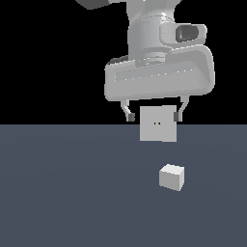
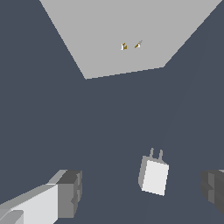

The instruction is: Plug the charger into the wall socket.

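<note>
Charger [image 1: 171, 177] is sitting on the floor in your exterior view, below and a bit toward the exterior view's right of the upright wall socket [image 1: 157, 124], while your wrist view shows its two prongs facing the socket and your gripper [image 2: 142, 192] spread wide, holding nothing.

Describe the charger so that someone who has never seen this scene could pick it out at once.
Start at the dark grey floor and find the flat upright wall socket standing on it. The charger lies apart from that plate, nearer the camera. It is the small, nearly white cube, and the wrist view shows two thin prongs on it.
</note>
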You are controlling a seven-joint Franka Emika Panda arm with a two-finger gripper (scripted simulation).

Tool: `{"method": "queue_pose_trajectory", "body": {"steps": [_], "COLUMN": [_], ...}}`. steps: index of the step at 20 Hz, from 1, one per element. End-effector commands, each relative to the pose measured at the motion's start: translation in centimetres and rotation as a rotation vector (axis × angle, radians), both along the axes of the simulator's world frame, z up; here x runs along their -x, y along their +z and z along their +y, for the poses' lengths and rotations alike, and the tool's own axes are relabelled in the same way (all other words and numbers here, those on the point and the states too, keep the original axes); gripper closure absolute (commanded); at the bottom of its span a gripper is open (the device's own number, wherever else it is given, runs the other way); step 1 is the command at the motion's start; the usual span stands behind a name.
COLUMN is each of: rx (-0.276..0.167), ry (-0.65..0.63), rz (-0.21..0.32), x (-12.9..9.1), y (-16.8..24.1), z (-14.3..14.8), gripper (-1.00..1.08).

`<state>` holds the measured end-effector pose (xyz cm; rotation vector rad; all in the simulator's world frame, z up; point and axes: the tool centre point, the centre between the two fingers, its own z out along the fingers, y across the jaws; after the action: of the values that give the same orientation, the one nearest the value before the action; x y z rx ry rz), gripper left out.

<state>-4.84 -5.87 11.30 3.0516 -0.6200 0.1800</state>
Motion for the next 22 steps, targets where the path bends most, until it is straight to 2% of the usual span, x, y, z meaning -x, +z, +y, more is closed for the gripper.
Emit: {"method": "queue_pose_trajectory", "body": {"steps": [1, 11, 22], "rx": [0.006, 0.020, 0.022], "ry": [-0.063, -0.213, -0.232], "rz": [-0.011, -0.034, -0.036], "x": [1.2, 4.1, 4.5], "y": [-1.3, -4.5, -5.5], "z": [-0.7, -2.2, -2.3], "gripper": [-0.92, -0.92, -0.92]}}
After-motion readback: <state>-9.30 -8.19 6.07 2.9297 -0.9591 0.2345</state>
